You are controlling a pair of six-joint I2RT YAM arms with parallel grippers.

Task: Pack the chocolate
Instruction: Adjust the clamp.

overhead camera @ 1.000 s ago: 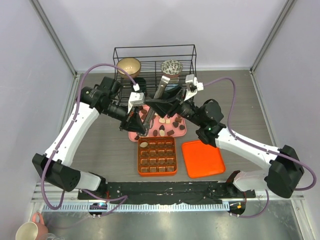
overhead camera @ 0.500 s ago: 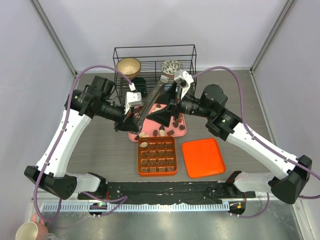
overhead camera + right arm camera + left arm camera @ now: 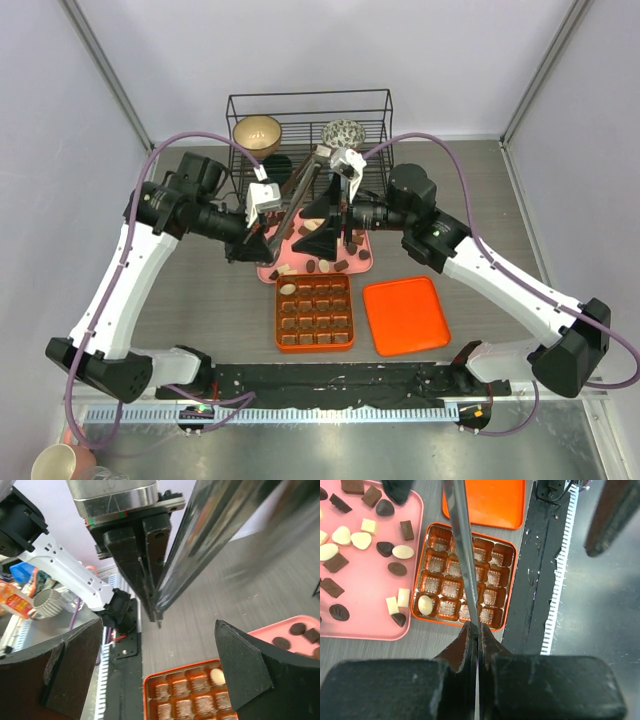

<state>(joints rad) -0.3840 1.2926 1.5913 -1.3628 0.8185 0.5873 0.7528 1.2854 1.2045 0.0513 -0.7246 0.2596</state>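
Near the pink tray [image 3: 365,620], left gripper [image 3: 476,635] pinches metal tongs [image 3: 463,555] (seen edge-on), right gripper [image 3: 157,655] gapes wide; lower the tips squarely over one chocolate [image 3: 402,551].

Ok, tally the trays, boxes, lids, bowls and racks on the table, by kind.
Pink tray: 1
Orange gridded box: 1
Orange lid: 1
Bowls: 2, tan bowl and speckled bowl
Wire rack: 1
Total: 6
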